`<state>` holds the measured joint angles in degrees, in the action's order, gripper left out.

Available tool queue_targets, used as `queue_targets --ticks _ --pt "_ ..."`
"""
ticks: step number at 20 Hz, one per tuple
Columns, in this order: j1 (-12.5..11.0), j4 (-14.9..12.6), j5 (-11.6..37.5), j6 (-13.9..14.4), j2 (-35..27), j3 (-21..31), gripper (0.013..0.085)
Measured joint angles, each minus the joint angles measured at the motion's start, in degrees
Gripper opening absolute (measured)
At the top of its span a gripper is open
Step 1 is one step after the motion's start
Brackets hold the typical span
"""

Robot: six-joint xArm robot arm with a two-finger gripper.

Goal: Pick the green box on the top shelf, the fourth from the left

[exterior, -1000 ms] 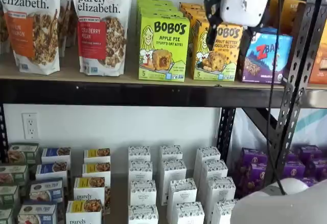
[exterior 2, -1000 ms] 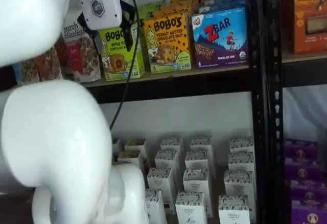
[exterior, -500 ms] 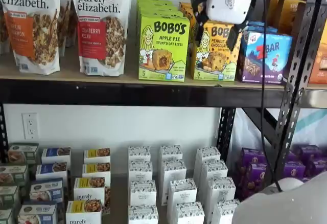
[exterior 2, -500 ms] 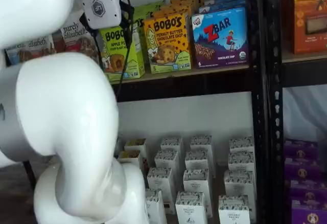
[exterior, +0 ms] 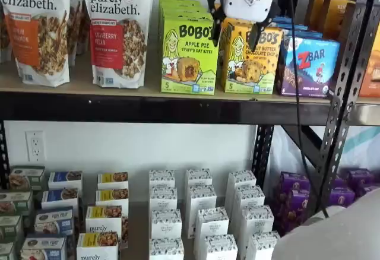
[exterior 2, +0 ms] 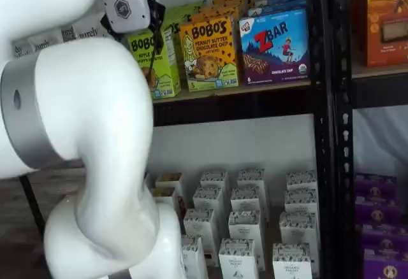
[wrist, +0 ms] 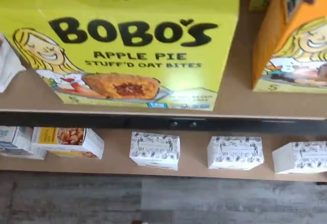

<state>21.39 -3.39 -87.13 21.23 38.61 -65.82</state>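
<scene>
We see a tan wooden top shelf (exterior: 83,82) with a black metal beam. The glossy green box (exterior: 189,53) stands upright on it. The gripper (exterior: 235,29) hangs with fingers apart, empty.

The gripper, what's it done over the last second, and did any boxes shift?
The gripper has slid left along the top shelf, from in front of the ZBar box to over the orange Bobo's box, nearing the green box. Its fingers stay open, holding nothing. No box has moved.
</scene>
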Motion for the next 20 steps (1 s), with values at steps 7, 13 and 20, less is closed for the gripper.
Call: queue_targets --ticks 7,13,20 --pt "-0.6 1.1 5.6 -0.7 -2.9 -0.3 0.085" --pt "-0.1 1.0 6.6 -0.1 -6.3 -2.6 0.085" --pt "1.1 -0.6 6.8 1.3 -8.0 -3.6 0.085"
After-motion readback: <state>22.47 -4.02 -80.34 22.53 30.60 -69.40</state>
